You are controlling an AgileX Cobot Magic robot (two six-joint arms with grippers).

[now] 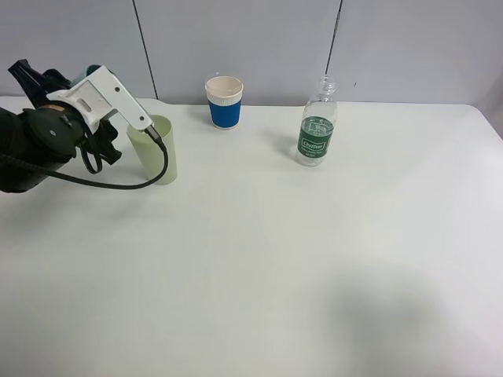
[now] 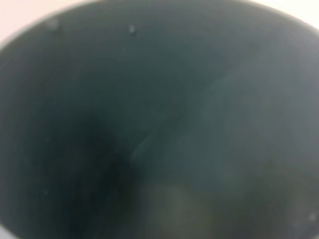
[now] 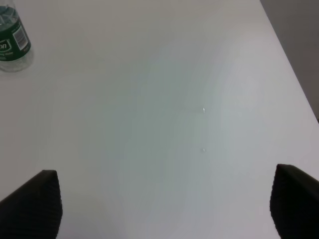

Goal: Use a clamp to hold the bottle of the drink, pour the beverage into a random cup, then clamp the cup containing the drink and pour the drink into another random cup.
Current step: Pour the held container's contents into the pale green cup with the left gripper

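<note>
White table [image 1: 275, 275] under grey wall panels [image 1: 236, 39]. Left wrist view is a dark blur; the left gripper [image 1: 118, 135], closed at upper left by the green cup [image 1: 163, 155], hides its hold. Blue cup [image 1: 224, 108] and bottle [image 1: 316, 135] stand top centre, contents unclear. Right gripper [image 3: 164, 199] gapes, empty

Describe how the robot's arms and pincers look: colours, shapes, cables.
The left arm is black and rounded, and it carries a white angular bracket with small cut-outs. A thin black cable runs in a loop beneath it. The right pincer has two black fingers with finely ribbed faces.
</note>
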